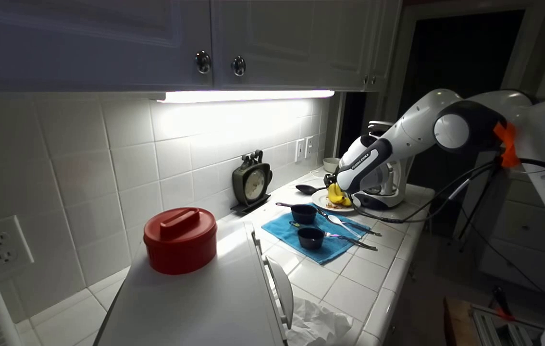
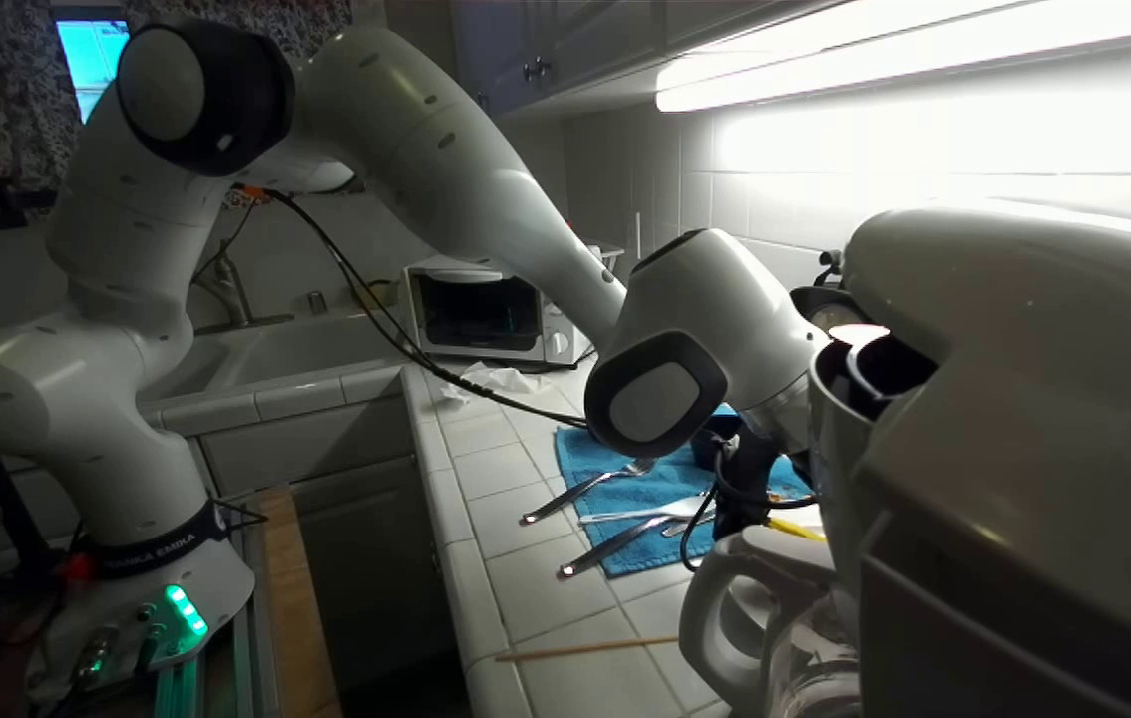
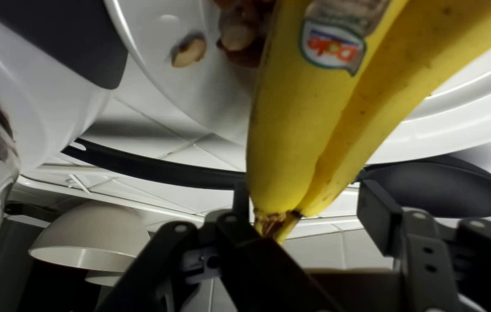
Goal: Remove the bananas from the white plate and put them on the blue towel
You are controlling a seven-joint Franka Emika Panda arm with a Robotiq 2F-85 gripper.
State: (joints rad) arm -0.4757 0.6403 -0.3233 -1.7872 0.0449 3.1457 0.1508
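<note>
The yellow bananas [image 1: 335,194] stand on the white plate [image 1: 319,199] with their stem end up; brown nuts lie beside them. In the wrist view the bananas [image 3: 297,143] reach between the fingers of my gripper [image 3: 310,208]. The gripper is open. The stem is close to the left finger, and I cannot tell if they touch; a clear gap lies between the bananas and the right finger. The plate's rim [image 3: 457,130] shows behind them. The blue towel [image 1: 279,229] lies flat on the counter; it also shows in an exterior view [image 2: 585,469], where the arm and coffee maker mostly hide the plate.
Two black measuring cups [image 1: 303,214] and several utensils [image 1: 342,225] lie on the towel. A black ladle [image 1: 307,189] lies behind the plate. A white coffee maker [image 2: 1034,399] stands close beside the plate and arm. A scale [image 1: 253,182] stands by the wall.
</note>
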